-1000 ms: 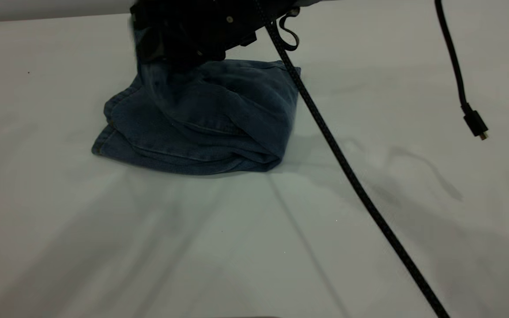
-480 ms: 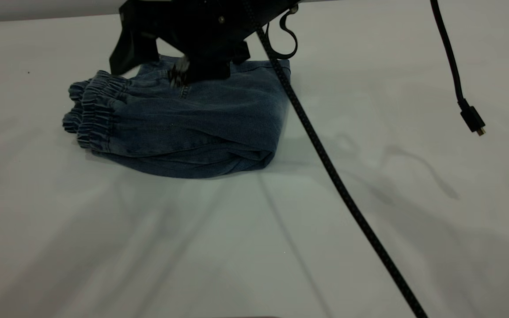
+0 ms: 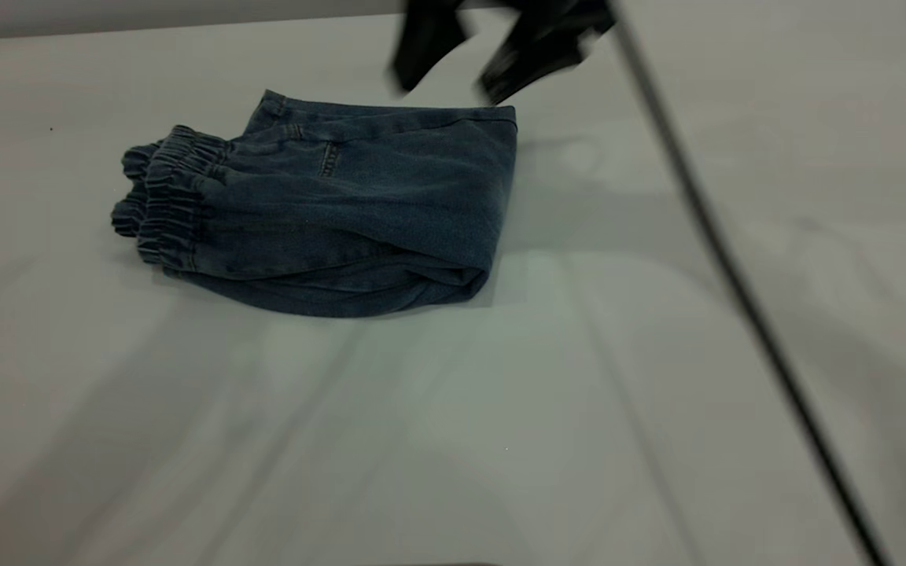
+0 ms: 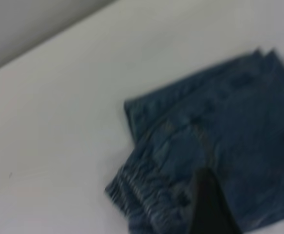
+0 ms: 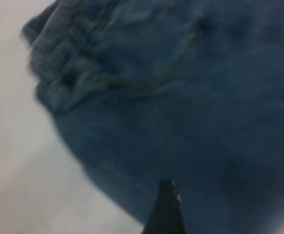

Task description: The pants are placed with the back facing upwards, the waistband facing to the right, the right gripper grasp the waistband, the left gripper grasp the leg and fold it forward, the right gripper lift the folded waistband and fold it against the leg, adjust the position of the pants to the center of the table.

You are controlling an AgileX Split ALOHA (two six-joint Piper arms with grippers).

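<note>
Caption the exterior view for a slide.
Folded pants lie on the table, waistband at left; a gripper hangs above their far edge.

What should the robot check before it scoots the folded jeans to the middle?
1. Short blue denim pants folded into one bundle: ok.
2. Gathered elastic waistband lying on top, at the left end: ok.
3. Black right hand open, empty, above the pants' far edge: ok.
4. Black cable apart from the pants: ok.
5. Pants centred on the white table: not ok, they look left of the middle.
6. Left hand ready: cannot tell.
</note>
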